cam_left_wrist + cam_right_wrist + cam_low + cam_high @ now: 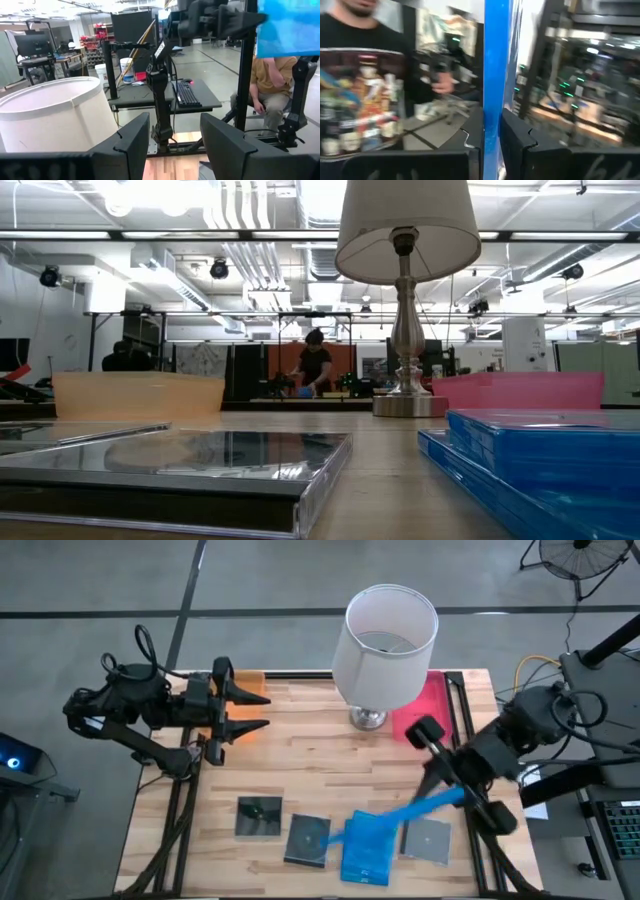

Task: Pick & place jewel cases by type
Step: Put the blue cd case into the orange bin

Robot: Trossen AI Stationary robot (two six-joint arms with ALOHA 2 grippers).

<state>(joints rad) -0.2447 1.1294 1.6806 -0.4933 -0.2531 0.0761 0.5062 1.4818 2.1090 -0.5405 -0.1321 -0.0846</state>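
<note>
My right gripper [462, 792] is over the table's near right part, shut on a bright blue jewel case [425, 806] that shows edge-on in the high view. Two more blue cases lie flat on the table near the front edge. Three dark square cases [260, 817] [307, 840] [428, 840] lie flat beside them. My left gripper [265, 712] is open and touches nothing, by the orange tray [250, 682] at the far left. In the left wrist view the held blue case [290, 25] shows high up, beyond my open left gripper [175, 145]. My right gripper pinches the blue case between its two fingers [520, 145], one on each flat face, close to one edge [489, 130]. The case stands on edge and reaches away from the fingers toward the table's left. It is lifted clear of the table.
A lamp with a white shade [390, 630] stands at the middle of the far edge, its base [368, 718] on the wood. A pink tray [428, 700] sits at the far right. People show in the room beyond the table. Bare wood lies in the table's middle [330, 765].
</note>
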